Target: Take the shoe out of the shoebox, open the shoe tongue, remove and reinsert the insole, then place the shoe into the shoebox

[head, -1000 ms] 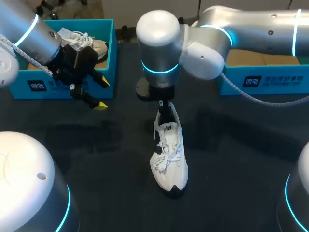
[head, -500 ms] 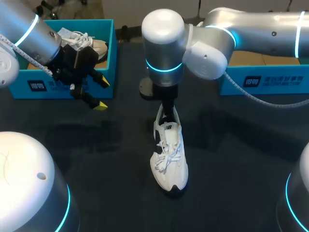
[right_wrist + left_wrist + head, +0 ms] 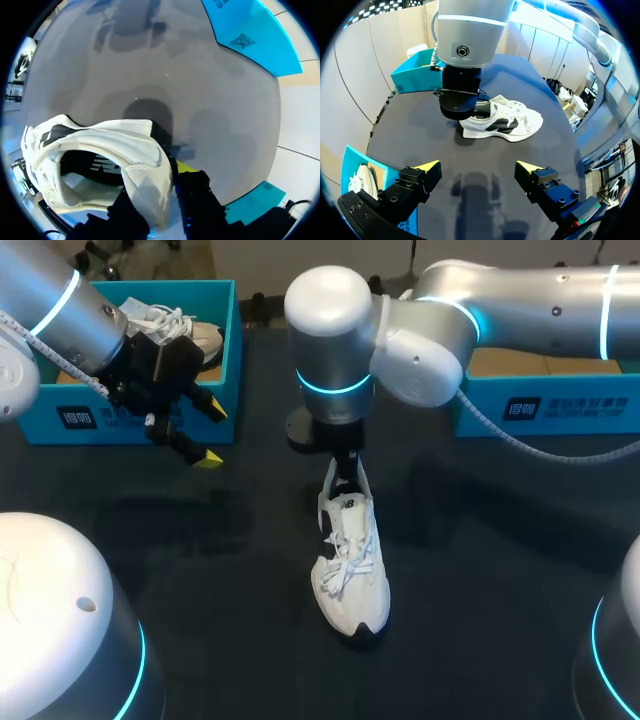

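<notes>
- Your shoe (image 3: 350,570) is out of its box and stands on its sole near the middle of the table (image 3: 200,570), toe pointing back towards the robot, so the first step looks done.
- Your right gripper (image 3: 343,470) stands over the heel. Its wrist view shows the fingers clamped on the heel collar (image 3: 145,167), one inside the shoe and one outside.
- Your left gripper (image 3: 477,167) hangs well apart from the shoe, fingers spread wide, nothing between them.
- The step in hand, I judge, is opening the tongue (image 3: 347,505). With the right gripper steadying the shoe, the next move calls for the left to come across and pinch the tongue's top edge without snagging the laces (image 3: 343,565).
- The table is dark and matte — the sole should sit firm.
- You have fair room: the left shoebox (image 3: 35,425), with a second shoe (image 3: 175,325) in it, and the right shoebox (image 3: 570,405) stand at the far corners, well away from the work.
</notes>
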Tool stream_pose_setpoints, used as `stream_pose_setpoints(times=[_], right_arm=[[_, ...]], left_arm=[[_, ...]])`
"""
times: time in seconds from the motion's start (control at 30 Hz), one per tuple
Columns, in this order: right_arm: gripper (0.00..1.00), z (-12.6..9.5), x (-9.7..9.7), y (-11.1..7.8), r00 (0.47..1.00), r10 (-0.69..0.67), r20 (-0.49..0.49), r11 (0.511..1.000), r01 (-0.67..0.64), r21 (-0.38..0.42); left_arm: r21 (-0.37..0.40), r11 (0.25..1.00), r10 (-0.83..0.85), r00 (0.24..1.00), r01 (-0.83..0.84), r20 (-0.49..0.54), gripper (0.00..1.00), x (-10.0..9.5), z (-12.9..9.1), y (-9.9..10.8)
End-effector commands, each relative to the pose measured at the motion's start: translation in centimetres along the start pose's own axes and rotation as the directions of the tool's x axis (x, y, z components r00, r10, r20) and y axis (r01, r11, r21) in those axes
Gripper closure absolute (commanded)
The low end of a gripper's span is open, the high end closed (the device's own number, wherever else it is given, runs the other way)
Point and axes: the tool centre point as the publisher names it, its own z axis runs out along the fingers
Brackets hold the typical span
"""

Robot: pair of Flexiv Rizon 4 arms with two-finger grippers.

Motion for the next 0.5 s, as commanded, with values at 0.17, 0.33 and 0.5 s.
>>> stream_pose_setpoints(times=[0.17,0.33,0.5], right_arm=[[1.00,-1.7,0.2,-0.6,1.000,0.022,0.019,1.000,-0.022,0.021],[1.00,-4.4,-0.3,-1.1,1.000,0.015,0.005,1.000,-0.015,0.012],[1.00,-8.3,-1.0,-1.4,0.997,-0.075,0.016,0.997,0.075,-0.010]], left_arm=[[-0.003,1.000,0.000,1.000,0.000,0.001,0.00,0.1,0.0,0.0],[-0.003,1.000,0.000,1.000,0.000,0.001,0.00,0.1,0.0,0.0],[-0.003,1.000,0.000,1.000,0.000,0.001,0.00,0.1,0.0,0.0]])
